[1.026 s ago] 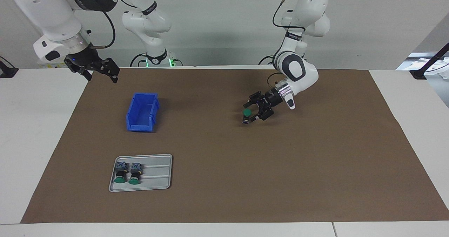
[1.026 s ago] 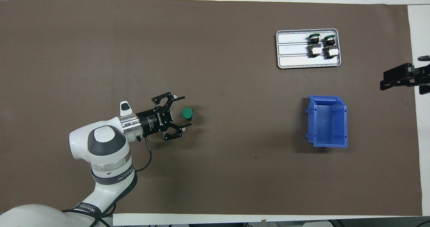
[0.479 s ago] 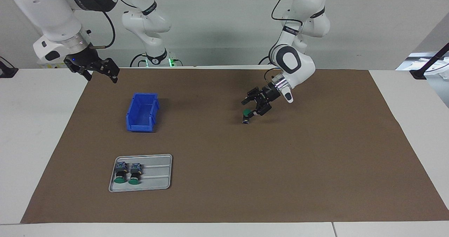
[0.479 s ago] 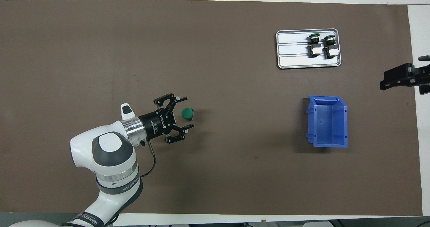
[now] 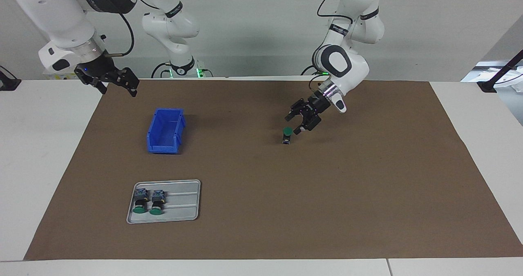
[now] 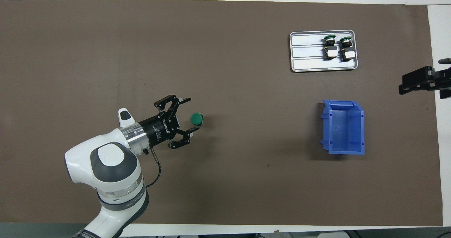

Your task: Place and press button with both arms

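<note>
Change: left claw (image 5: pixel 295 123) drawn up from button (image 5: pixel 287 134), spread, empty | Button: upright mid-surface | Right claw (image 5: pixel 116 84): spread, waiting at surface edge | Handling: judged light, rigid; block gripped, cap spared

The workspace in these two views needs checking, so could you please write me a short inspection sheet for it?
Surface: brown mat over a white table.
Job's things: one green button stands upright on the mat, cap up; two buttons lie side by side in the grey tray.
Clutter: blue bin, nothing seen inside.
Grippers: left gripper hangs just above the standing button, jaws open, holding nothing; right gripper waits over the mat's edge near the bin, jaws open.
Cables: black cables run along both arms, off the mat.
Surroundings: pale wall; nothing seen in the way.
</note>
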